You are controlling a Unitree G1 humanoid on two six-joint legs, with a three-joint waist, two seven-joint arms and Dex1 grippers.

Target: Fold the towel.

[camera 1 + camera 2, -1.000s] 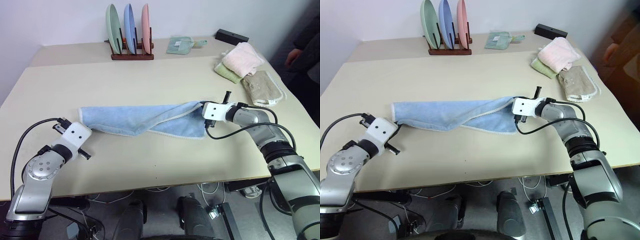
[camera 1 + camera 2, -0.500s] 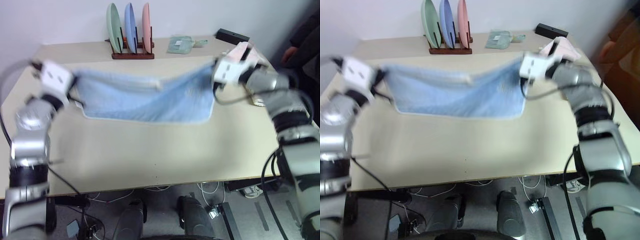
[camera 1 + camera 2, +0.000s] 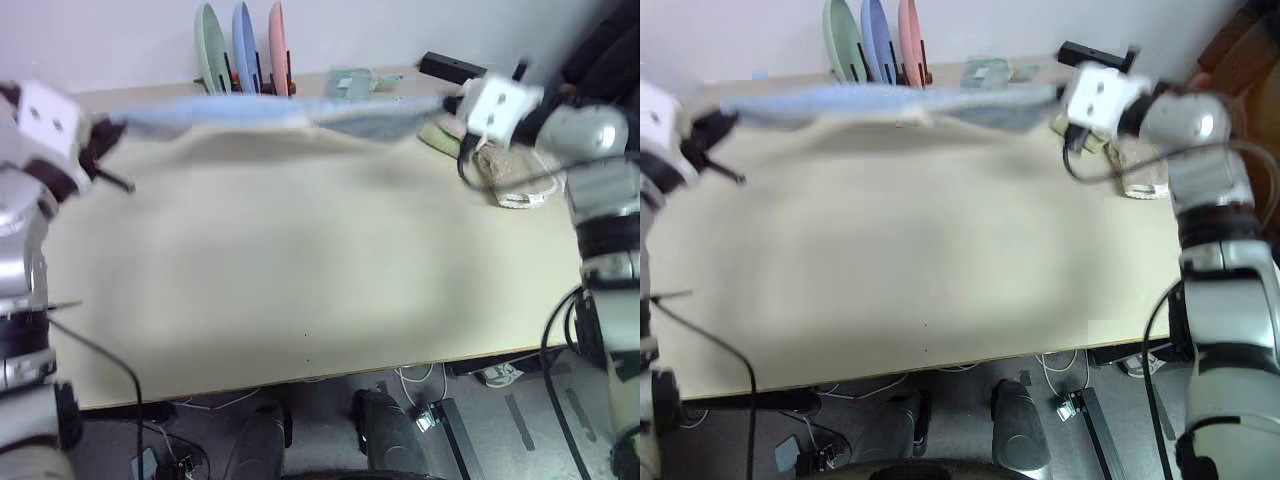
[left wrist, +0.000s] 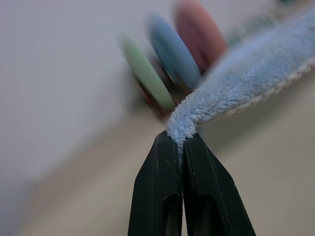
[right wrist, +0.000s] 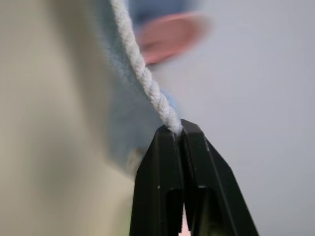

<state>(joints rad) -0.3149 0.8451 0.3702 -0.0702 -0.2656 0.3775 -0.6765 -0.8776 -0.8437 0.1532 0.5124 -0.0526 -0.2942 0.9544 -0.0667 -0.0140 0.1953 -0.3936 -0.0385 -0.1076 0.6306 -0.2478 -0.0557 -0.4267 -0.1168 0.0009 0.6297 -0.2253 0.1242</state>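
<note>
Lifted clear off the table [image 3: 300,280] now, the towel [image 3: 270,110] that was lying twisted on it a second ago hangs stretched out between both grippers. Left gripper [image 4: 181,140] is pinched tight on one end, right gripper [image 5: 180,129] clamped on the hem at the other. Behind the span I think that's the plate rack [image 3: 240,50], and folded towels [image 3: 500,160] sit just below the right gripper.

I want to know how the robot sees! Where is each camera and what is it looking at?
Head eyes: look down over the table; both arms show, stretching the towel.
Left wrist: looks along the left gripper pinching the towel's corner.
Right wrist: looks along the right gripper pinching the hem.
Shared: towel and plates.
</note>
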